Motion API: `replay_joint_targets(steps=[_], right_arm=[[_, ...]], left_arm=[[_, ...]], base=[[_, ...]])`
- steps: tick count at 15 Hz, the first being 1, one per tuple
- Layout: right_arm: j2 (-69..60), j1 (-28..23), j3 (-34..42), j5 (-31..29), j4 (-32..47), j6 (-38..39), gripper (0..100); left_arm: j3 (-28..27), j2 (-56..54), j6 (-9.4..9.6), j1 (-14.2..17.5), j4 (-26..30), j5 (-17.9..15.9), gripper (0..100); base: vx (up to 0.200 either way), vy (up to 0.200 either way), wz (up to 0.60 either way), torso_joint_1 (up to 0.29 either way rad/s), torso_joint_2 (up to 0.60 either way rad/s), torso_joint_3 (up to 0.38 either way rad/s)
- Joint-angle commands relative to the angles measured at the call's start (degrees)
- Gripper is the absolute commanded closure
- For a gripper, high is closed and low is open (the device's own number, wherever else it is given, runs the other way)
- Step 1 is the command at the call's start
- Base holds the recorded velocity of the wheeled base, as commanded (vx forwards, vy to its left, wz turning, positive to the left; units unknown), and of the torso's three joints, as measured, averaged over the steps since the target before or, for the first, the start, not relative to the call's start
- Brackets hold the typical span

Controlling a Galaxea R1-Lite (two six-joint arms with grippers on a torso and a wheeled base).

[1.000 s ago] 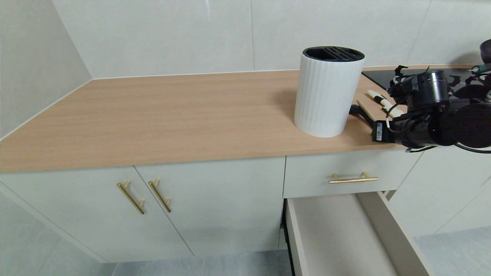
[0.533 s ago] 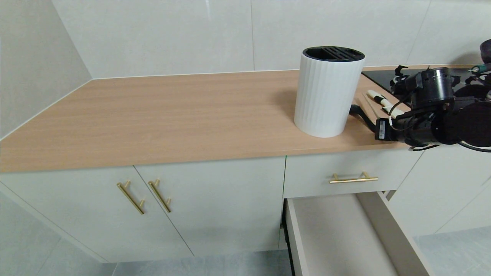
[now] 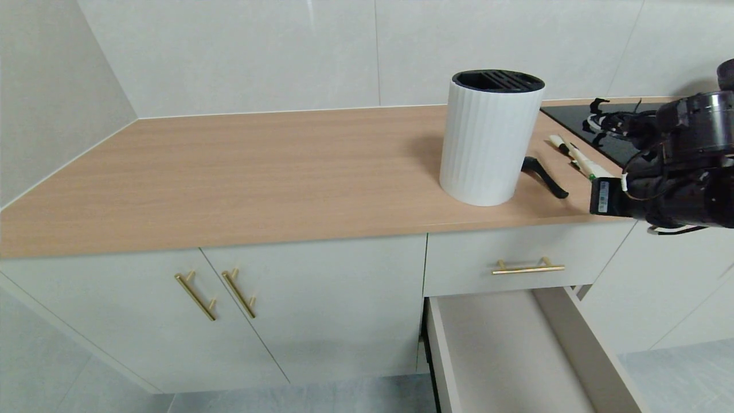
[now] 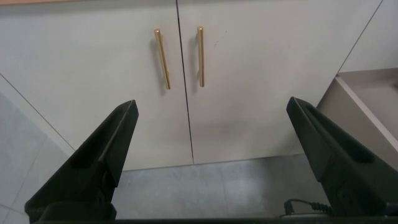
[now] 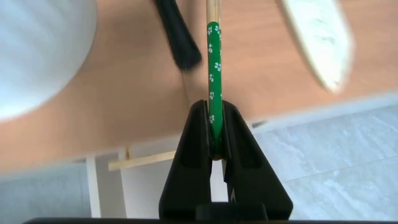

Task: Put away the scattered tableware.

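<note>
Gripping a chopstick (image 5: pixel 213 56) in the right hand (image 5: pixel 214 111), fingers shut tight on its green, white-dotted end, with the bare wooden shaft running straight out ahead over the counter (image 5: pixel 124 112). Cannot tell whether the far tip touches the wood.

Just past the fingertips, toward the hand's left, a black handle (image 3: pixel 545 176) lying flat on the counter. Just ahead of the hand, a pale utensil (image 3: pixel 573 155), also lying flat, apart from the chopstick. Farther to the hand's left, beyond the black handle, a tall white ribbed holder (image 3: pixel 490 137) standing upright, with a black slotted top. Farther ahead of the hand, a black cooktop (image 3: pixel 602 132) set into the counter.

Below the hand, under the counter edge, a shut drawer front (image 3: pixel 470 264) with a brass bar, and lower down an open drawer (image 3: pixel 499 344).

Well away from the right hand and down low, the left hand (image 4: pixel 211 104), fingers spread wide apart, facing two cabinet doors (image 4: pixel 249 93) with brass handles (image 4: pixel 161 59).
</note>
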Motion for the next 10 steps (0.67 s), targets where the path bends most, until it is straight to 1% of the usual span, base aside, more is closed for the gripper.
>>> replay_joint_targets(steps=[1,3,4,5,7,9,10], right_arm=[[-12.6,0.1,7.8,1.1,0.0,-0.1,100],[-22.3,0.2,16.1,4.7,0.3,-0.6,100],[-24.2,0.2,17.8,5.7,0.3,-1.4,100],[-29.9,0.0,22.9,8.6,0.4,-5.1,100],[-34.7,0.0,25.7,9.0,0.5,-8.1,100],[-37.6,0.0,25.5,9.2,3.4,-10.1,100],[-40.0,0.0,24.9,11.9,10.8,-14.3,100]], left_arm=[[0.0,0.1,-0.01,0.0,0.0,0.1,0],[0.0,0.0,-0.01,0.0,0.0,0.1,0],[0.0,0.1,-0.01,0.0,0.0,0.1,0],[0.0,0.1,-0.01,0.0,0.0,0.1,0],[0.0,0.1,-0.01,0.0,0.0,0.1,0],[0.0,0.0,-0.01,0.0,0.0,0.1,0],[0.0,0.1,-0.01,0.0,0.0,0.1,0]], base=[[0.0,0.0,0.0,0.0,0.0,0.0],[0.0,0.0,0.0,0.0,0.0,0.0],[0.0,0.0,0.0,0.0,0.0,0.0],[0.0,0.0,0.0,0.0,0.0,0.0],[0.0,0.0,0.0,0.0,0.0,0.0],[0.0,0.0,0.0,0.0,0.0,0.0],[0.0,0.0,0.0,0.0,0.0,0.0]])
